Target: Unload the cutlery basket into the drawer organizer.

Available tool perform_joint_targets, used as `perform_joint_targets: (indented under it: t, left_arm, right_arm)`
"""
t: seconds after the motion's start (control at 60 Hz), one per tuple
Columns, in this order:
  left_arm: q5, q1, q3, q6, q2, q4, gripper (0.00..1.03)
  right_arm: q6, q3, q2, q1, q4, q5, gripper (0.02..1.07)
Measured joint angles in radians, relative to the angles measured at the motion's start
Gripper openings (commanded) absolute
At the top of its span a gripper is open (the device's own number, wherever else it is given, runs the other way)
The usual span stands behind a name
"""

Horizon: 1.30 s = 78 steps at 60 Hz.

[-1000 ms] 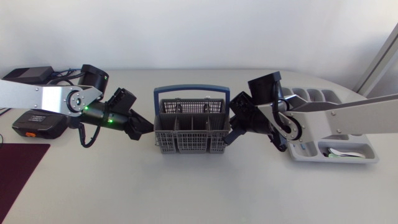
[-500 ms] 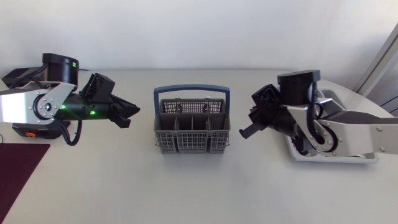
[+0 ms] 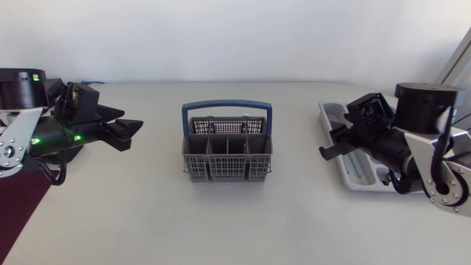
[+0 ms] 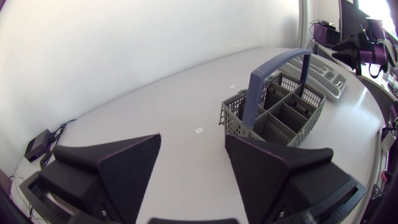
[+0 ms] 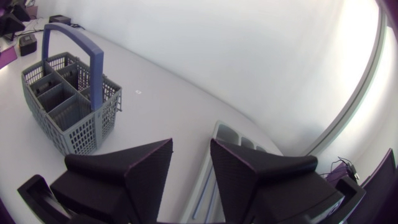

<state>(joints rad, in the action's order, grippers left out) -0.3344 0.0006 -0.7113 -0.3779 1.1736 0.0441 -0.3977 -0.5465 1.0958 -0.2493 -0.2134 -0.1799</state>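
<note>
White table (image 3: 235,221) (grey basket (image 3: 227,149) at centre)

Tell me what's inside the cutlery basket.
No cutlery shows in the cutlery basket: the open compartments look empty. Its handle and walls hide some compartment floors.

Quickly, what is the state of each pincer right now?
Left pincer: open, holding nothing.
Right pincer: open, holding nothing.

No legible text anywhere.
</note>
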Motion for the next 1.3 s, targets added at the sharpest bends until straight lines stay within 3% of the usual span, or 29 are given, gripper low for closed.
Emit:
perform_joint_targets:
  t: [0.217,0.367,0.483,0.717,0.983,1.3]
  left_arm:
    - [0.004,0.087,0.061,0.045,-0.135,0.050,0.99]
    - [0.020,0.123,0.090,0.065,-0.232,0.061,0.99]
    - [0.023,0.129,0.142,0.072,-0.304,0.113,0.99]
    - [0.021,0.131,0.235,0.099,-0.435,0.111,0.99]
    - [0.027,0.142,0.314,0.180,-0.555,0.120,0.99]
    - [0.053,0.162,0.438,0.252,-0.666,0.200,0.99]
  right_arm:
    - [-0.001,0.053,-0.143,0.069,0.008,0.044,1.03]
    - [-0.004,0.076,-0.251,0.144,0.051,0.100,1.03]
    - [-0.004,0.091,-0.323,0.181,0.071,0.125,1.03]
    - [-0.004,0.169,-0.492,0.224,0.136,0.154,1.03]
    - [0.027,0.245,-0.660,0.237,0.181,0.177,1.03]
    - [0.150,0.353,-0.827,0.238,0.188,0.177,1.03]
